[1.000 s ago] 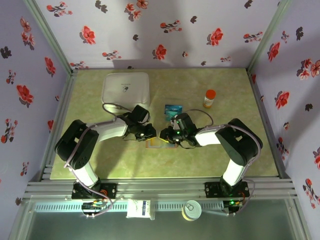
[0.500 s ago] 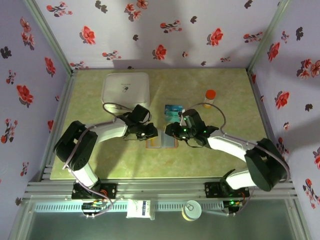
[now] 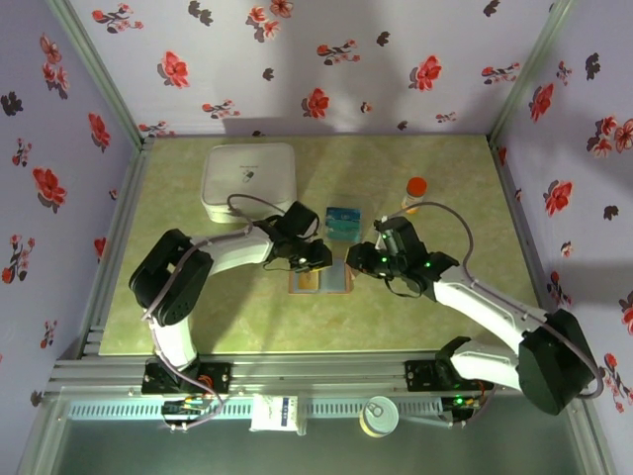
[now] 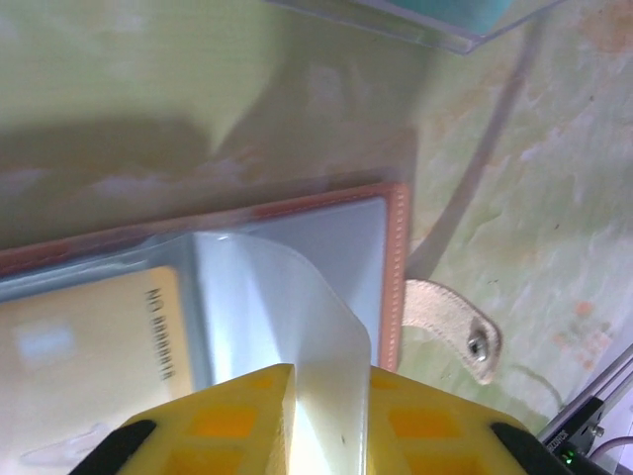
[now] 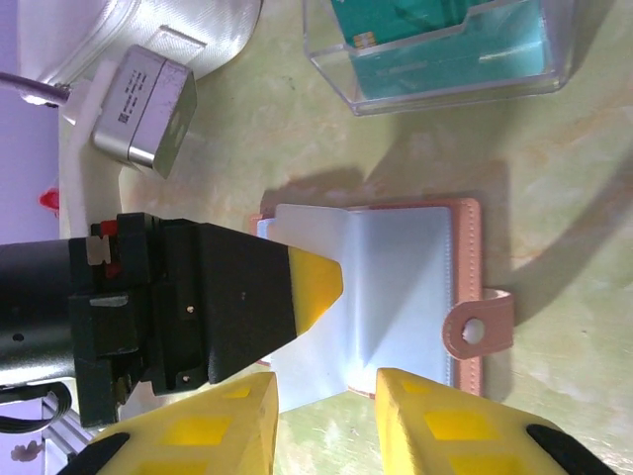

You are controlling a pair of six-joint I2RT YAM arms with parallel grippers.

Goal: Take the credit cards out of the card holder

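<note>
The card holder (image 3: pixel 320 280) lies open on the mat, reddish-brown rim (image 4: pixel 396 267) up and strap (image 4: pixel 457 332) out to the side. My left gripper (image 4: pixel 331 396) is shut on one of its clear inner sleeves, which bends up between the fingers. A yellowish credit card (image 4: pixel 94 341) sits in a pocket under that sleeve. My right gripper (image 5: pixel 326 396) hangs open just off the holder's (image 5: pixel 396 277) right edge, nothing between its fingers. The left gripper's yellow fingertip (image 5: pixel 316 282) rests over the holder's left half. Teal credit cards (image 5: pixel 435 35) stand in a clear box (image 3: pixel 343 220).
A white square box (image 3: pixel 249 178) stands at the back left. An orange-capped bottle (image 3: pixel 413 195) stands behind the right arm. The clear box (image 5: pixel 450 69) sits directly behind the holder, close to both grippers. Both forearms reach toward the mat's middle.
The right gripper drew back to the right off the holder and opened wider. The left gripper moved right over the holder and has a sleeve lifted.
</note>
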